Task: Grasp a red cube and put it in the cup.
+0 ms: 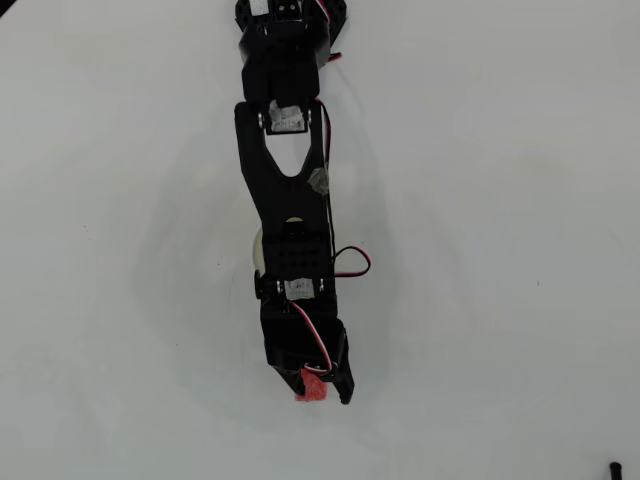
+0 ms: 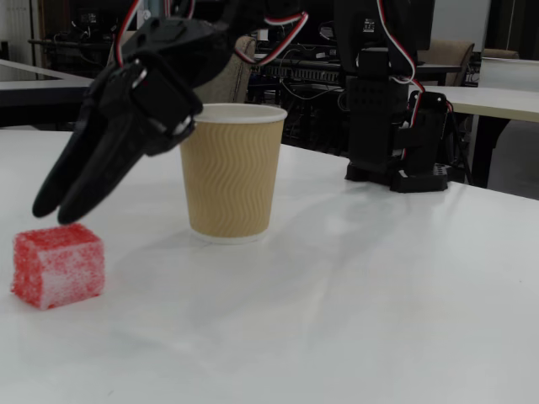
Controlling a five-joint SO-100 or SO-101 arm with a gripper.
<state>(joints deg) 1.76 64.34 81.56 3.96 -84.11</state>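
On the white surface (image 2: 354,286), the red cube (image 2: 57,265) sits flat just beside the cup (image 2: 229,172), in front and to the left in the fixed view. Claw (image 2: 52,212) hangs right above the cube's top, fingers part open, gripping nothing. To do this well, I'd say spread the fingers wider, straddle two opposite faces, then sink low before squeezing. Cube shows no real long axis; one face is turned towards the fixed camera, edges upright.
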